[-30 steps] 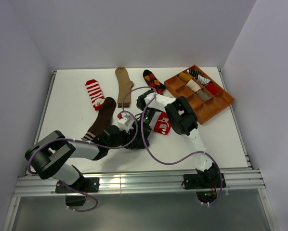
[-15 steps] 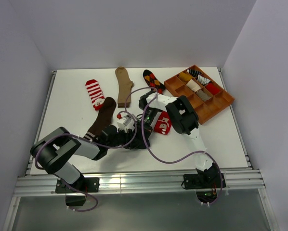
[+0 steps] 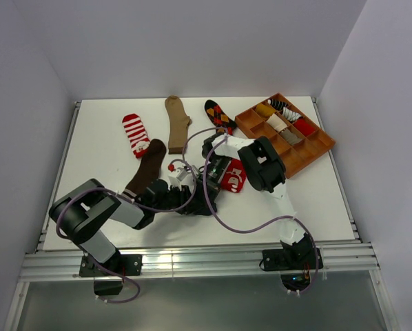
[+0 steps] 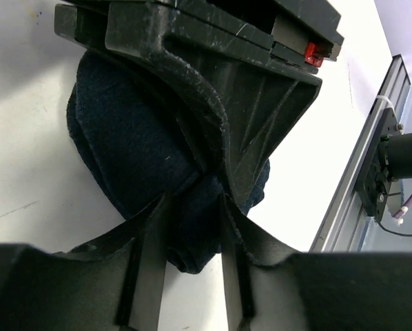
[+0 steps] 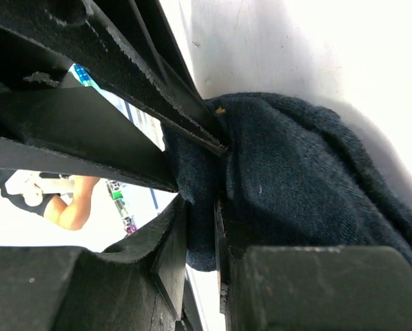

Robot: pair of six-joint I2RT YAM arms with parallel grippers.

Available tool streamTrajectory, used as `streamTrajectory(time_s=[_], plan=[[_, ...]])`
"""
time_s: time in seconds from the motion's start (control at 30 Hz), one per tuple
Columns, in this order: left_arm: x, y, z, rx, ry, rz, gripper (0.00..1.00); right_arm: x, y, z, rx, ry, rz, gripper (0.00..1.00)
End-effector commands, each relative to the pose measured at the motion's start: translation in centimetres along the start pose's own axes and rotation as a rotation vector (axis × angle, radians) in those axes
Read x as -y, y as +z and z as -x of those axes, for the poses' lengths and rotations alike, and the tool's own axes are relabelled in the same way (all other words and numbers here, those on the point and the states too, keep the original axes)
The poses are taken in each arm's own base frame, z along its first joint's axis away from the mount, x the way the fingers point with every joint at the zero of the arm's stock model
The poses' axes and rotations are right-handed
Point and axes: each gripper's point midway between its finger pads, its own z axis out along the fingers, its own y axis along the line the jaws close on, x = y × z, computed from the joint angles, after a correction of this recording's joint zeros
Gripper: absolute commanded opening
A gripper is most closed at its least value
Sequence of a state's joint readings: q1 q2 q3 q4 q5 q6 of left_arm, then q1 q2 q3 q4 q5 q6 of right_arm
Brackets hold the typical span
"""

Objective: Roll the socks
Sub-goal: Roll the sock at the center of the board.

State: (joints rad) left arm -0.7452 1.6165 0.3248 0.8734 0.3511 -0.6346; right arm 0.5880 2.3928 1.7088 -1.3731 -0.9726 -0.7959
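A navy sock lies bunched on the table between both grippers and is mostly hidden under them in the top view. My left gripper is closing on a fold of it; from above the gripper sits near the table's middle front. My right gripper is shut on the sock's edge and meets the left one. A red sock with a picture lies just right of them. The dark brown, red-white striped, tan and black argyle socks lie flat farther back.
A brown wooden compartment tray holding several rolled socks stands at the back right. The right arm's purple cable loops over the table in front. The metal rail runs along the near edge.
The left arm has shifted a little to the right and its elbow has swung inward. The right gripper stays closed on the navy sock, and the left one has been closing on it.
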Motion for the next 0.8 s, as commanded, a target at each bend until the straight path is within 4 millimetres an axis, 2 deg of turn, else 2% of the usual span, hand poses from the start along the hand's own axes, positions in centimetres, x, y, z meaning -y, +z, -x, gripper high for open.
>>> streamTrajectory(time_s=[0.0,0.1,0.2,0.3,0.37,0.5,0.77], plan=[[-1.3,-0.2,-2.2,-0.079,-0.038,0.035,0.37,1.6,-1.2,-0.5,-0.025,-0.04,-0.11,0.21],[-1.3,-0.1,-2.5,-0.099,-0.058,0.033,0.31,1.8,-1.3,-0.2,-0.015,-0.047,-0.136,0.22],[-1.5,0.0,-2.9,-0.118,-0.093,0.056,0.22,2.1,-1.6,0.2,0.002,-0.062,-0.177,0.28],[-2.2,0.0,-3.5,-0.15,-0.14,0.103,0.06,2.5,-2.2,0.6,0.024,-0.088,-0.245,0.43],[-2.3,0.0,-3.9,-0.183,-0.166,0.123,0.0,2.5,-2.5,0.6,0.037,-0.098,-0.276,0.48],[-2.6,-0.1,-4.4,-0.22,-0.205,0.161,0.0,2.0,-3.6,1.5,0.081,-0.153,-0.332,0.57],[-2.7,-0.3,-4.5,-0.239,-0.248,0.196,0.0,0.6,-7.1,2.5,0.212,-0.206,-0.443,0.59]])
